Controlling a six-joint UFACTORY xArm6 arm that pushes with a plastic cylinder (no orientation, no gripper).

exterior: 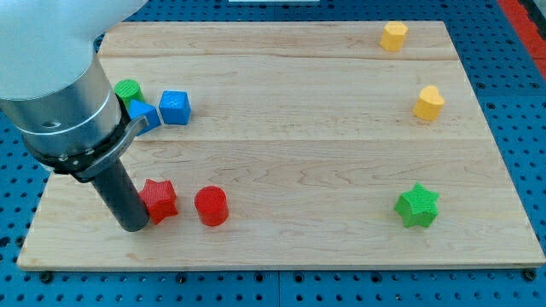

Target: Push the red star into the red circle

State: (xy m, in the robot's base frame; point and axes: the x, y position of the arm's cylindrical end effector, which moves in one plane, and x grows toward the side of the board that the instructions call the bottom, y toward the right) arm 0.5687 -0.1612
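My tip [135, 227] against red star [159, 200], red circle [211, 206] just beyond, path clear.

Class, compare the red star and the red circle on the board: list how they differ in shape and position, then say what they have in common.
Shape: the red star has pointed arms; the red circle is a round cylinder.
Position: the red star lies toward the view's left of the red circle, with a small gap between them.
Contact: my tip sits right against the red star's left side; the red circle stands clear of it.
Shared: both are red and rest on the wooden board.
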